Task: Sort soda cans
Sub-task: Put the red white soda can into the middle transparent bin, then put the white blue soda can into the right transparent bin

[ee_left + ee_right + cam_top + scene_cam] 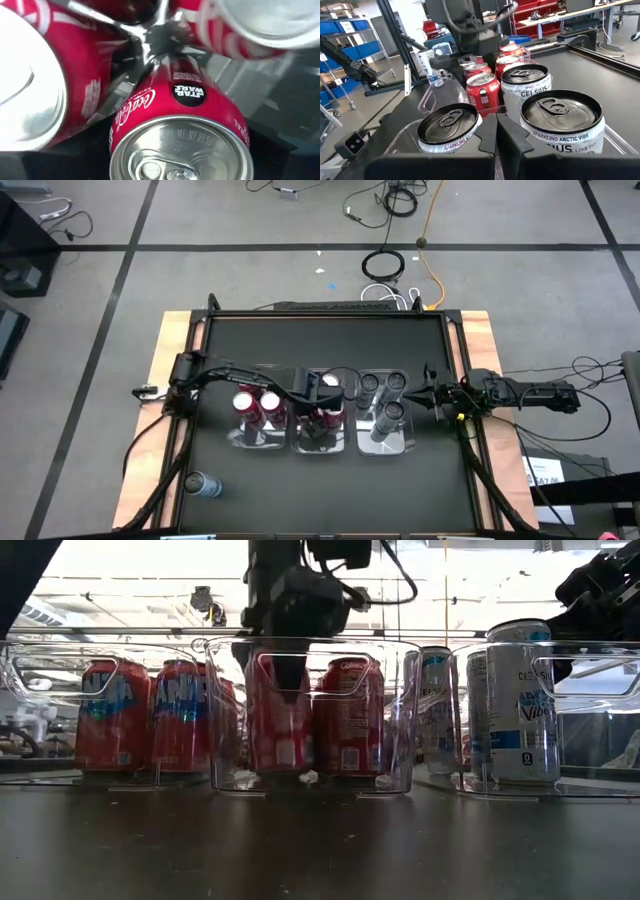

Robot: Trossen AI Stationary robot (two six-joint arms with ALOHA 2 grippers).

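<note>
Left to right on my desk. Lone grey can sits near the desk's front-left corner, well apart from everything; from above it reads as lying on its side, long axis roughly along the desk's width, but I can't tell for sure.

Left bin: red cans standing upright, long axis vertical, silver tops up.

Middle bin: more red cans, upright in the low view. My left claw is down inside this bin, fingers spread wide. Its wrist camera looks straight down a red Coca-Cola can, top and pull tab facing the lens, so the can's axis runs in line with the claw's reach. Two other red cans sit close beside it. I can't see the fingers touching that can, so whether it's gripped I can't tell.

Right bin: silver Celsius cans, all upright, tops up, packed close together.

My right claw waits just beside the right bin's outer side, fingers fully closed, holding nothing, pointing toward the silver cans.
</note>
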